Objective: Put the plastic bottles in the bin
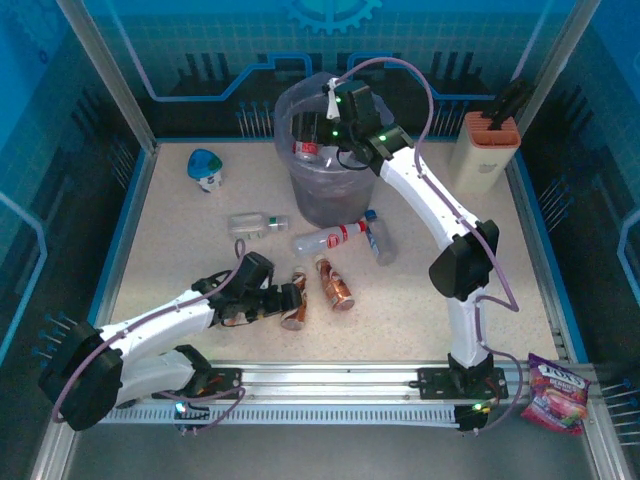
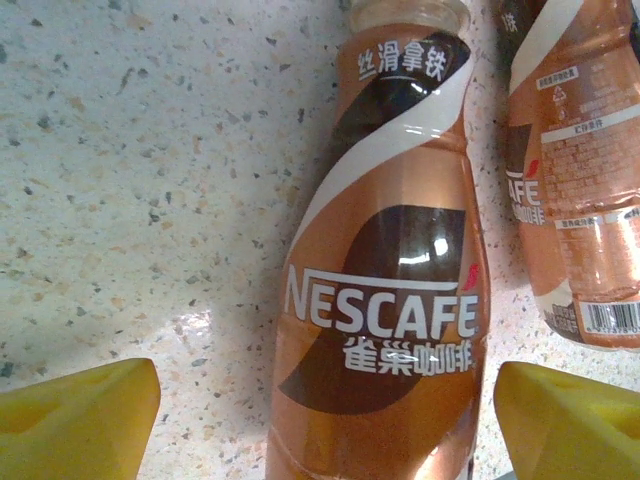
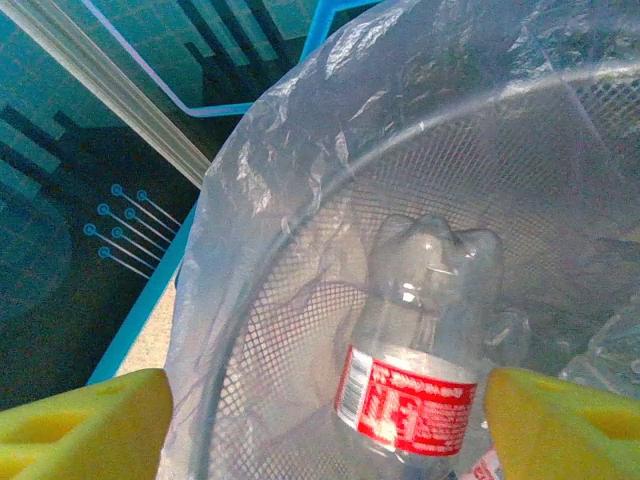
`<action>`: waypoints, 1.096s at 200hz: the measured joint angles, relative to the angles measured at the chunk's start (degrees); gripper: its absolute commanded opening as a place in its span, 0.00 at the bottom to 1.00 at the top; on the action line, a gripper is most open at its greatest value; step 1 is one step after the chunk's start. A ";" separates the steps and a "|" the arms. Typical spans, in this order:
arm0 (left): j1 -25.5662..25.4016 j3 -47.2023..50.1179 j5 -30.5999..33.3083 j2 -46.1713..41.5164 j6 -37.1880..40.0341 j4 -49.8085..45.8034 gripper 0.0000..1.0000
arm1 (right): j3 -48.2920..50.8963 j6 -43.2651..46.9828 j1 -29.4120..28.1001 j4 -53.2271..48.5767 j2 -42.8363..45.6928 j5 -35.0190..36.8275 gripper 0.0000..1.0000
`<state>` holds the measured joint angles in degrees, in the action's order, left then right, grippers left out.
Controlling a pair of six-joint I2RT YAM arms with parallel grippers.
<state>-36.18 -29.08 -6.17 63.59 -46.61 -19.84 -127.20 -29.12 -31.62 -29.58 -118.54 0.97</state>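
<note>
Lettering on the copper-brown bottle point(image 2: 390, 300) reads NESCAFE above Chinese characters.

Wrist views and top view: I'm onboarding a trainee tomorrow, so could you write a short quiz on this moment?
1. True or false: the left tool is shut on the Nescafe bottle.
2. The right tool hangs: A over the bin; B beside it; C far from it.
3. What colour is the label on the clear bottle in the bin?
Key: 1 false, its jaws stand open astride the bottle; 2 A; 3 red.
</note>
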 measured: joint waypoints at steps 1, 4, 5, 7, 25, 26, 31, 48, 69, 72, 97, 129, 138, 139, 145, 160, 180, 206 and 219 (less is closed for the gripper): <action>0.00 0.00 0.02 0.00 0.00 0.00 0.86 | 0.00 -0.07 0.00 0.00 0.00 0.00 0.74; 0.00 0.00 0.20 0.00 -0.02 -0.11 0.86 | 0.00 0.31 0.00 0.02 -0.02 -0.02 0.72; 0.00 0.00 0.22 0.00 0.00 -0.13 0.86 | -0.02 0.39 0.00 0.02 -0.07 -0.02 0.71; 0.00 0.00 0.31 0.00 0.00 -0.22 0.86 | -0.02 0.13 0.00 0.02 -0.11 -0.02 0.70; 0.00 0.00 0.37 0.04 0.00 -0.42 0.85 | -0.07 0.57 0.00 0.00 -0.61 -0.07 0.67; 0.00 0.00 0.37 0.04 0.00 -0.42 0.85 | -0.07 0.57 0.00 -0.04 -0.66 -0.07 0.67; 0.00 0.00 0.37 0.07 0.00 -0.42 0.85 | -0.07 0.63 0.00 -0.09 -0.76 -0.07 0.67; 0.00 0.00 0.35 0.20 -0.02 -0.39 0.85 | -0.07 0.66 0.00 -0.55 -1.09 -0.07 0.67; -0.13 0.00 0.33 0.92 -0.02 -0.17 0.85 | -0.07 0.96 0.00 -0.70 -1.07 -0.04 0.69; -0.17 0.00 0.31 1.05 -0.02 -0.09 0.85 | -0.07 1.05 0.00 -0.72 -1.07 -0.07 0.70; -0.39 0.00 0.11 2.03 -0.04 0.85 0.84 | -0.07 1.68 0.07 -0.90 -0.96 -0.26 0.76; -0.57 0.00 -0.31 4.11 -0.04 2.08 0.84 | 3.19 2.32 0.63 -1.07 3.23 -2.36 0.82; -0.68 0.00 -0.33 4.90 -0.02 2.38 0.84 | 4.83 2.25 1.05 -0.90 5.40 -3.08 0.83; -0.70 0.00 -0.33 4.94 -0.02 2.38 0.83 | 5.03 2.21 1.11 -0.85 5.64 -3.15 0.83; -0.76 0.00 -0.33 5.44 -0.02 2.45 0.83 | 6.60 2.14 1.51 -0.70 7.43 -3.74 0.83; -0.85 0.00 -0.33 6.43 -0.02 2.45 0.81 | 11.08 1.84 3.13 0.22 12.59 -5.88 0.83; -0.90 0.00 -0.24 6.78 -0.02 2.43 0.78 | 18.51 0.94 6.19 2.21 20.06 -8.83 0.84; -0.92 0.00 -0.07 6.80 -0.09 2.45 0.70 | 27.98 -0.46 10.84 4.15 28.68 -12.55 0.84; -1.05 0.00 -0.07 6.82 -0.07 2.62 0.68 | 32.41 -0.81 12.83 4.59 32.28 -13.90 0.84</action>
<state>-37.23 -29.08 -6.24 70.41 -46.68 -17.21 -94.78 -29.93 -18.79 -24.99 -86.26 -12.93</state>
